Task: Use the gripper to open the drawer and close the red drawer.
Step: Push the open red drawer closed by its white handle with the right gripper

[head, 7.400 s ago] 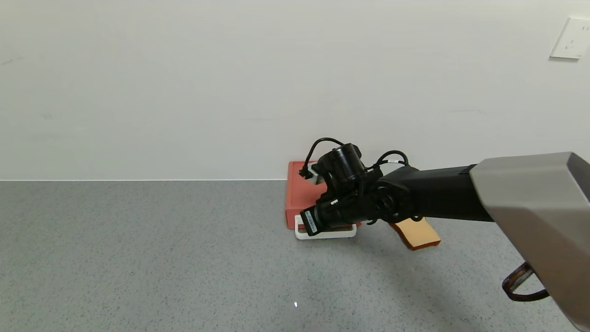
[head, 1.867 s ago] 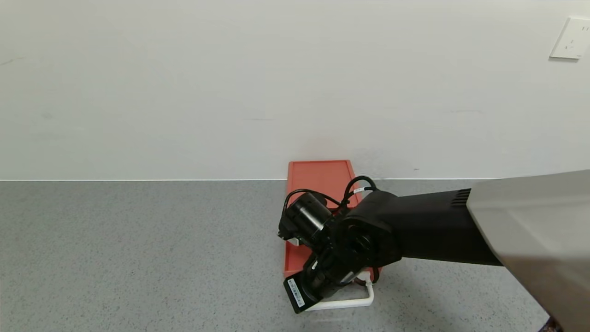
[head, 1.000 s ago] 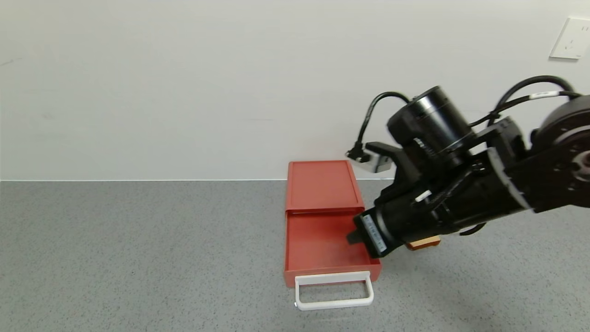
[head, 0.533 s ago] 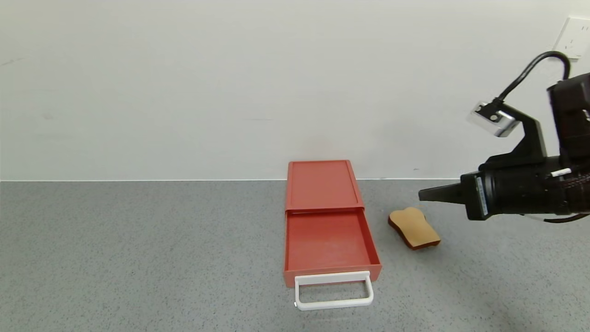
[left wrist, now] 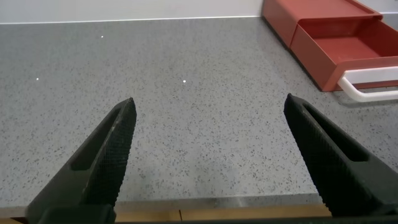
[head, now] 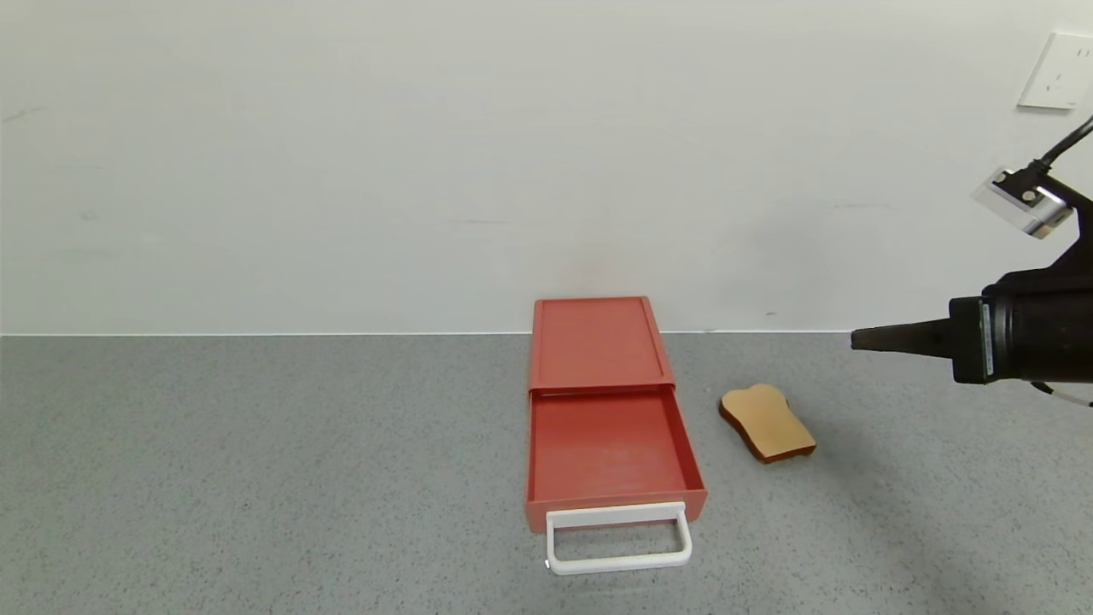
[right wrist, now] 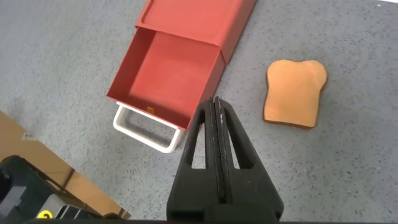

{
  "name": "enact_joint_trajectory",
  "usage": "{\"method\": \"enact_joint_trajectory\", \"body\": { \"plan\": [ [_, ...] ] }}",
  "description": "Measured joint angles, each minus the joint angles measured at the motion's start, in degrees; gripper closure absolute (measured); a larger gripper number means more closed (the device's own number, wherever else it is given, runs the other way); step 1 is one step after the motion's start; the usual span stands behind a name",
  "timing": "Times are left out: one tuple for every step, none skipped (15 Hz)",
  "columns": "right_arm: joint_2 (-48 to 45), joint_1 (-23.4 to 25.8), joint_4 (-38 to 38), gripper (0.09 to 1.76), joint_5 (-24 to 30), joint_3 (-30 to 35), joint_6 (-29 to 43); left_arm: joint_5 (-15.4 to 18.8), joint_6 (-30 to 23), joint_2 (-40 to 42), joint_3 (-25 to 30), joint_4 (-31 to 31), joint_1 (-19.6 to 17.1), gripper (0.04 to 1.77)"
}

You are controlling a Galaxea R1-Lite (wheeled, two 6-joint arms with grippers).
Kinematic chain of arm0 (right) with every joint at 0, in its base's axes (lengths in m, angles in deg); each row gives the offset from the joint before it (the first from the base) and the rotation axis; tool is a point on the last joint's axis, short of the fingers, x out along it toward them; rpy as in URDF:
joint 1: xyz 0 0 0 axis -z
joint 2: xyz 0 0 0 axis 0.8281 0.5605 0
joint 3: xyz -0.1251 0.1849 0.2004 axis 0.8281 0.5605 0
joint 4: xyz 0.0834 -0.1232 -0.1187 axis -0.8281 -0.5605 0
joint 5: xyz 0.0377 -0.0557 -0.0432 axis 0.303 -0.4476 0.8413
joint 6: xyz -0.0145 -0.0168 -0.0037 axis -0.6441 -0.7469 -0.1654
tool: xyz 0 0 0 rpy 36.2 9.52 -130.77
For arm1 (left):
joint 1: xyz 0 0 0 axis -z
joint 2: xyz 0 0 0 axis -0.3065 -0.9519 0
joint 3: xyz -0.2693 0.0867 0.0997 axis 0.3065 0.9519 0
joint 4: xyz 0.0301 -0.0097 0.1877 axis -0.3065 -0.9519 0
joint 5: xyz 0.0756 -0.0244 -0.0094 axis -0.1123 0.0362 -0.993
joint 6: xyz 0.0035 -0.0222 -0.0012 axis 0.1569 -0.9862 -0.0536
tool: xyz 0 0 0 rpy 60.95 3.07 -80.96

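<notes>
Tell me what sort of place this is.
Probably a robot test bench in a lab: a bare grey speckled countertop against a plain white wall with a wall socket, holding only props, a red drawer and a toy toast slice.

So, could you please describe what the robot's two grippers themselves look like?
The right gripper is matte black and tapers to a point, with a white label strip, a silver connector block and a black cable. The left gripper has two black wedge-shaped fingers with ribbed inner faces.

One red drawer (head: 608, 401), one toast slice (head: 766, 423), one wall socket (head: 1059, 71), two grippers: left gripper (left wrist: 208, 158), right gripper (right wrist: 217, 140).
</notes>
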State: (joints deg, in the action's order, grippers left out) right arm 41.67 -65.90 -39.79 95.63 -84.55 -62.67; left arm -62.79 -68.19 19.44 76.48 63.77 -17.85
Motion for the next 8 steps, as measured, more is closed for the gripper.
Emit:
{"method": "enact_joint_trajectory", "body": {
  "plan": [
    [-0.1,0.2,0.0,1.73,0.0,0.0,0.0,0.0,0.0,0.0,0.0,0.0,0.0,0.09],
    [-0.1,0.3,0.0,1.73,0.0,0.0,0.0,0.0,0.0,0.0,0.0,0.0,0.0,0.09],
    [-0.1,0.4,0.0,1.73,0.0,0.0,0.0,0.0,0.0,0.0,0.0,0.0,0.0,0.09],
    [-0.2,0.4,0.0,1.73,-0.1,0.0,0.0,0.0,0.0,0.0,0.0,0.0,0.0,0.09],
    [-0.2,0.4,0.0,1.73,-0.1,0.0,0.0,0.0,0.0,0.0,0.0,0.0,0.0,0.09],
    [-0.2,0.3,0.0,1.73,-0.1,0.0,0.1,0.0,0.0,0.0,0.0,0.0,0.0,0.09],
    [-0.2,-0.1,-0.1,1.73,-0.1,0.0,0.1,0.0,0.1,0.0,0.0,0.0,0.0,0.09],
    [0.0,-0.6,-0.5,1.73,-0.1,0.1,0.2,0.0,0.1,0.0,0.0,0.0,0.0,0.09]
  ]
}}
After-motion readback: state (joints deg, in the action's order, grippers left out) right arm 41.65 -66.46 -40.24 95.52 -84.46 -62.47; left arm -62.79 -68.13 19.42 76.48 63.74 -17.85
